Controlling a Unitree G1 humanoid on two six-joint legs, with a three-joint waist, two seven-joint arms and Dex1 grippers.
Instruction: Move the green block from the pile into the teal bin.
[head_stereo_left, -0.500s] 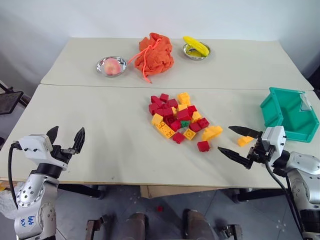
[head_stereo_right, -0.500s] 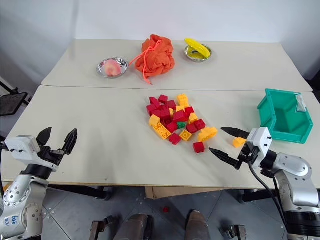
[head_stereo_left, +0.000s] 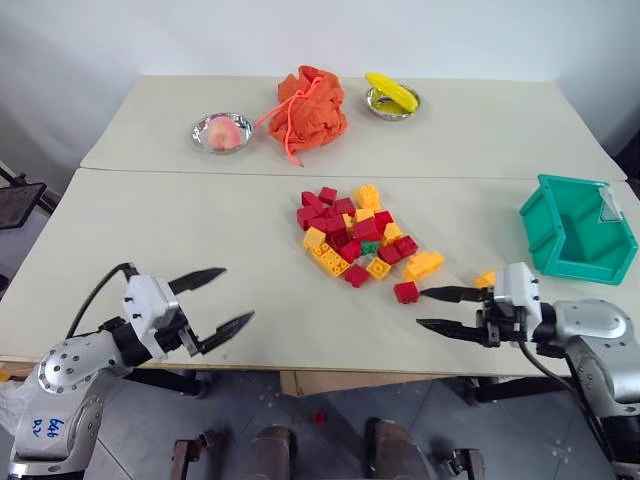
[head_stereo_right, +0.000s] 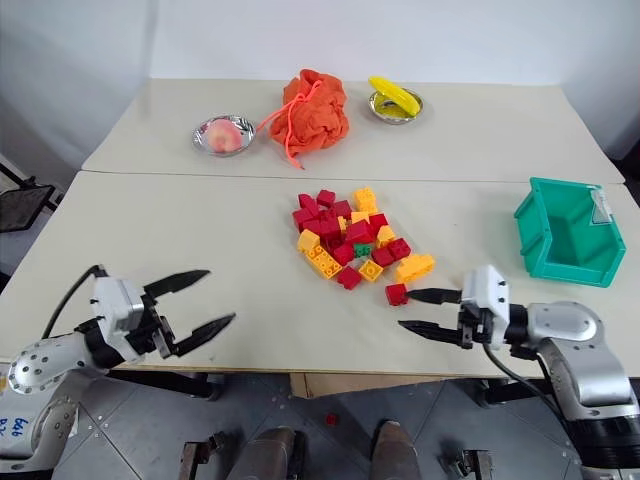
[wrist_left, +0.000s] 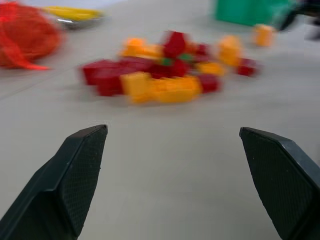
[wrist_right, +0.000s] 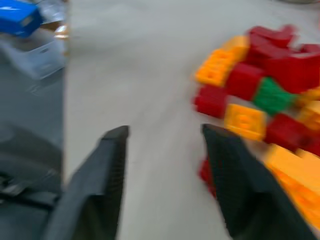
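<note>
Fingers of both the right gripper (head_stereo_left: 432, 309) and left gripper (head_stereo_left: 222, 303) stand apart and empty, aimed inward at the pile (head_stereo_left: 361, 237) on the tabletop (head_stereo_left: 200, 230), where the green block (head_stereo_left: 370, 247) sits wedged among red bricks, well apart from the teal bin (head_stereo_left: 578, 228).

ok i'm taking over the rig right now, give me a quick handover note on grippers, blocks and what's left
Left gripper: jaws open, empty, over the near left of the table, pointing toward the pile.
Right gripper: jaws open, empty, low over the table just near of a stray red brick at the pile's near right edge.
Green block: in the pile, wedged among red and yellow bricks, untouched.
Teal bin: far right of the table, nothing visible inside.
Done: nothing moved yet.
Left: grasp the green block, carry it to the bin, release.
</note>
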